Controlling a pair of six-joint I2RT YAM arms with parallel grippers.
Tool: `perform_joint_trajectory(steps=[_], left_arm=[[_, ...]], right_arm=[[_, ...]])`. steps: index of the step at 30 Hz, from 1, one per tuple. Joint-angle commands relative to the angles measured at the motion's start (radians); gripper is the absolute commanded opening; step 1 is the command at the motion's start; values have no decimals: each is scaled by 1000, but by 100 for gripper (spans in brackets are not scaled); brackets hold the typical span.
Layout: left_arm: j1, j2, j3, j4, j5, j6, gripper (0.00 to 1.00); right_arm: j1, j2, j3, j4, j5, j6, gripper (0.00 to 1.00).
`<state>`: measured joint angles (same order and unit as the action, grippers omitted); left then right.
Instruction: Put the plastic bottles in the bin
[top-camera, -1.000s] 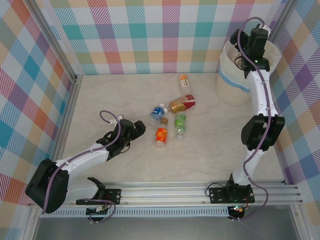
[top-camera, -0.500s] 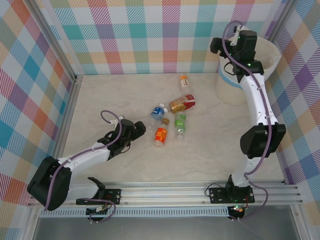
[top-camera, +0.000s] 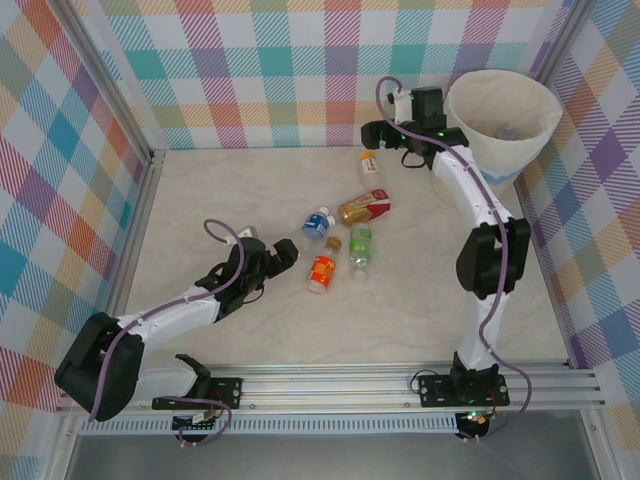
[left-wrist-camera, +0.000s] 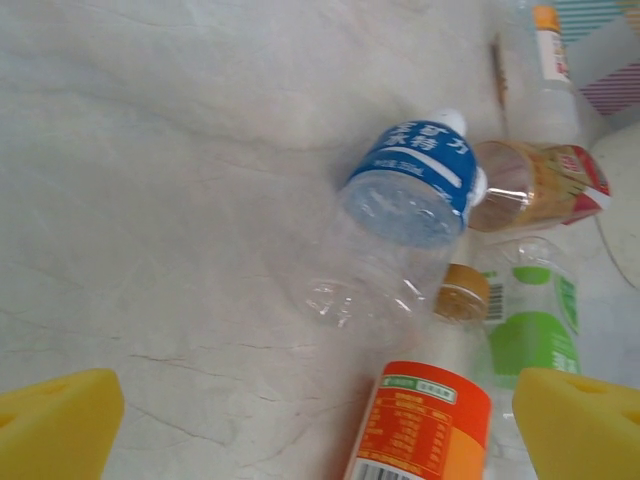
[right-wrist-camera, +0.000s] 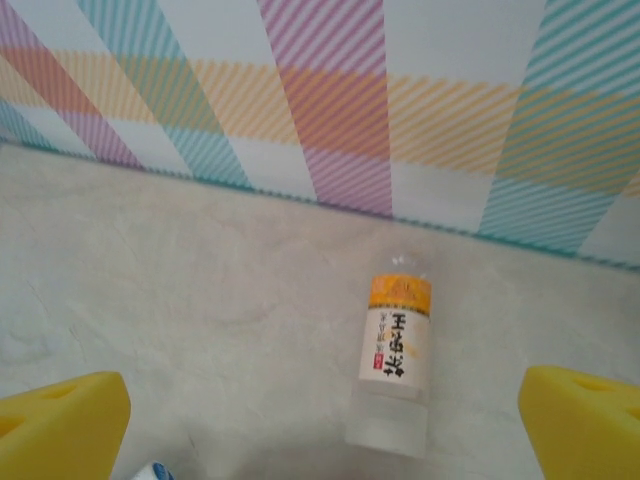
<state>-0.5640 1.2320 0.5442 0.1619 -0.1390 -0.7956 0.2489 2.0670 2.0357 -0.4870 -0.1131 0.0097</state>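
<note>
Near the left side of the table (top-camera: 190, 210), the left gripper (top-camera: 289, 250) lies low with its jaws spread wide and empty, just beside the orange-labelled bottle (top-camera: 322, 272). Past it, mid-table, cluster the green-labelled bottle (top-camera: 360, 247), the blue-labelled bottle (top-camera: 318, 222) and the brown bottle (top-camera: 363, 207). The small orange-capped bottle (top-camera: 368, 162) lies near the far edge. The right gripper (top-camera: 367, 134) hangs near it, released, holding nothing. The bin (top-camera: 480, 108) stands at the far right corner. Six bottles lie outside it, so much of the work looks undone. A faint shape inside the bin may be a bottle, but it is too blurred to tell.
</note>
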Motion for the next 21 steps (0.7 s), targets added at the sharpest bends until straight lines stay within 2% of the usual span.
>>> perform_joint_trajectory(steps=[1,8,12,17,21], left_arm=[[13,-41,0,75,64,84,100],[13,-52,7,31,26,93,100],[13,-55,-5,34,2,69,100],[13,-53,-12,18,-21,57,100],[13,-57,-12,11,-28,53,100]], right_arm=[[27,103,104,-126,38,-27,100],[41,330,350,-303,119,-27,100],[41,415,416,-327,168,-10,100],[41,490,471,-331,161,4,100],[42,562,546,-358,219,22,98]])
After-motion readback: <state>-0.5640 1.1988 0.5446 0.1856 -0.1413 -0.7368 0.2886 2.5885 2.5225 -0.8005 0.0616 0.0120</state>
